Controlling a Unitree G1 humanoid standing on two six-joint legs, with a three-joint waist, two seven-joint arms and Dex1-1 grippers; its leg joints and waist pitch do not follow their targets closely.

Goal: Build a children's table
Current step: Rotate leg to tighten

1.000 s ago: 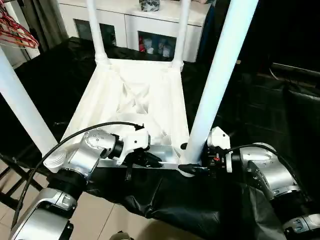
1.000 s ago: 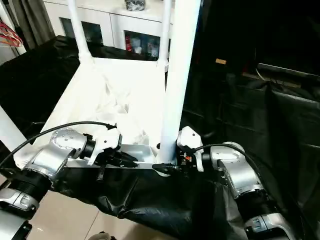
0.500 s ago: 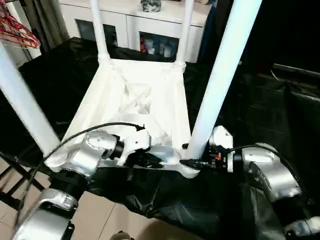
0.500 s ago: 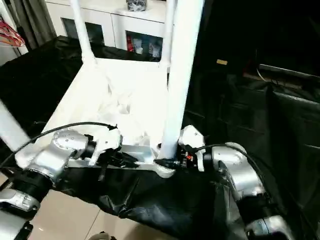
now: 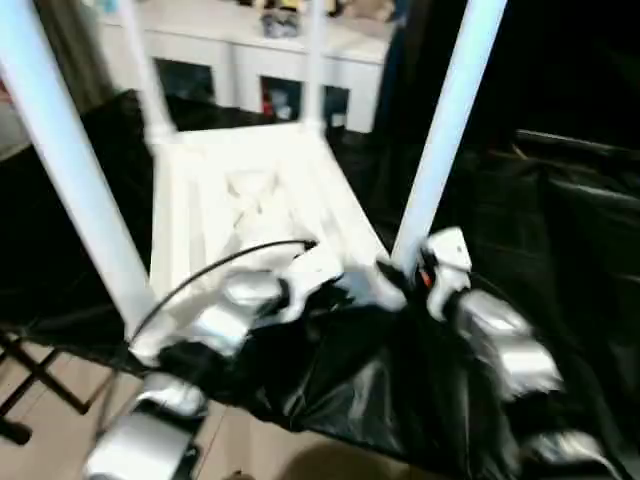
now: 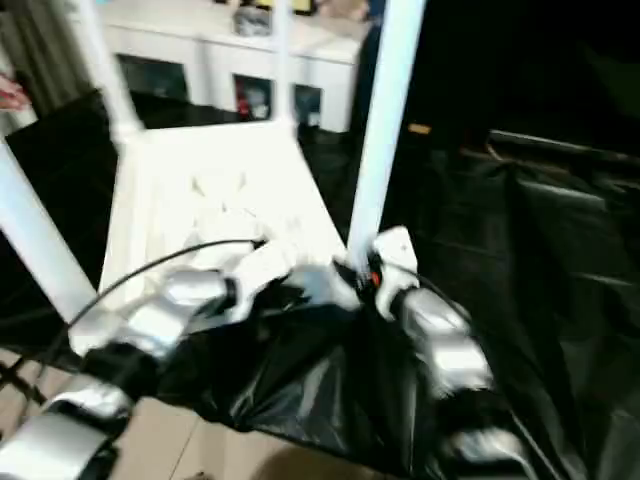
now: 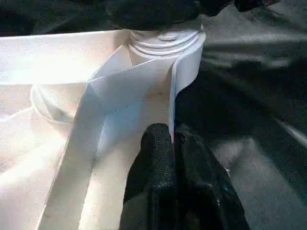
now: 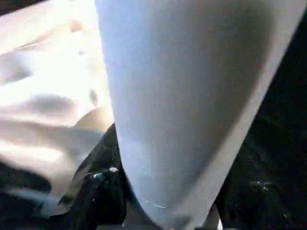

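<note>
The white children's table (image 5: 250, 190) lies upside down on black sheeting, ribbed underside up, with its legs standing upright in the corner sockets. My left gripper (image 7: 173, 143) is shut on the thin rim wall (image 7: 182, 72) of the near edge, just short of the corner socket (image 7: 165, 40). It sits at the near edge (image 5: 350, 285) in the head view. My right gripper (image 5: 405, 275) is at the foot of the near right leg (image 5: 445, 130). In the right wrist view that leg (image 8: 182, 96) stands in front of its black fingers (image 8: 98, 191), which are nearly shut.
A white cabinet with glass doors (image 5: 250, 60) stands behind the table. Crumpled black sheeting (image 5: 540, 220) covers the surface to the right and hangs over the near edge. Tiled floor (image 5: 50, 440) and a black stand's feet (image 5: 30, 380) lie at the lower left.
The whole picture has swung and blurred, so the camera moved. My right gripper's fingers have closed at the near right leg. The left gripper keeps its hold on the rim.
</note>
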